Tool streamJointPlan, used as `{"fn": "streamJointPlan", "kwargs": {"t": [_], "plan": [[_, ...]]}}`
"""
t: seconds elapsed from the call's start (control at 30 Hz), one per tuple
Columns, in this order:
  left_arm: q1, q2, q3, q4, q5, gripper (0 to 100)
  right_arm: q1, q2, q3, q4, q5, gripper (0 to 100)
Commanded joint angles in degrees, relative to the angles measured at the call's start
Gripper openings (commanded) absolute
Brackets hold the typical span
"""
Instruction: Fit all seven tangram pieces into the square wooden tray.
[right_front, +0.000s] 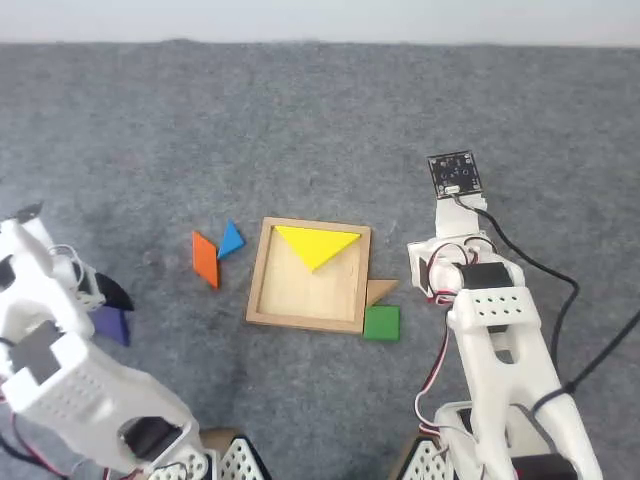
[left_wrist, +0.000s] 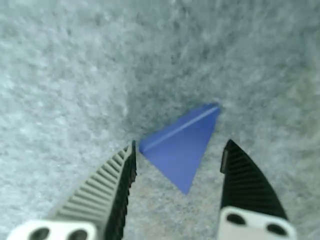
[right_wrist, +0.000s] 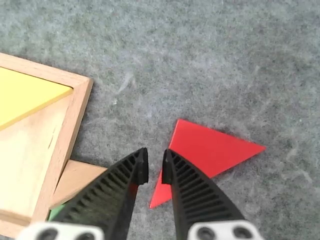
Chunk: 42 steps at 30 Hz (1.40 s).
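Note:
The square wooden tray (right_front: 258, 300) lies mid-table with a yellow triangle (right_front: 316, 244) in its far half. My left gripper (left_wrist: 180, 147) is open, low over the carpet, its fingers on either side of a purple-blue triangle (left_wrist: 181, 145), which lies at the table's left (right_front: 110, 324). My right gripper (right_wrist: 155, 154) is shut with nothing between its fingers, its tips over the near edge of a red triangle (right_wrist: 210, 150) just right of the tray (right_wrist: 75, 115). The right arm (right_front: 490, 300) hides that red piece from above.
An orange parallelogram (right_front: 205, 259) and a small blue triangle (right_front: 231, 240) lie left of the tray. A tan triangle (right_front: 380, 291) and a green square (right_front: 381, 323) sit against its right near corner. Grey carpet stretches open behind the tray.

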Motion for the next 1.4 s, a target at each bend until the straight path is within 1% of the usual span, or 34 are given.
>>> {"fn": "streamJointPlan", "kwargs": {"t": [0.0,0.27,0.4,0.63,0.73,0.93,1.17,1.23,1.37], "plan": [[0.35,-0.18,-4.35,0.62,-1.49,27,-0.13,-2.42,-0.53,0.40,0.53,6.2],[2.20,0.26,-4.00,0.53,-5.89,27,-0.13,-2.42,-0.53,0.40,0.53,6.2],[3.78,0.26,-1.71,0.18,-6.15,27,-0.13,-2.42,-0.53,0.40,0.53,6.2],[3.43,0.18,2.15,-2.64,-6.24,27,-0.13,-2.42,-0.53,0.48,0.53,6.2],[3.34,0.00,2.86,-2.11,-5.98,27,-0.13,-2.42,-0.53,0.48,0.53,6.2],[2.81,-0.26,2.95,2.37,-5.63,27,-0.04,-2.42,-0.53,0.48,0.53,6.2],[-2.11,-0.35,3.30,5.63,1.85,27,-0.04,-2.42,-0.53,0.31,0.53,6.2],[-2.02,-0.35,4.26,6.07,3.34,27,-0.04,-2.42,-0.53,0.31,0.53,6.2],[-0.62,0.18,5.41,3.60,5.01,27,-0.04,-2.42,-0.53,0.31,0.53,6.2]]}}
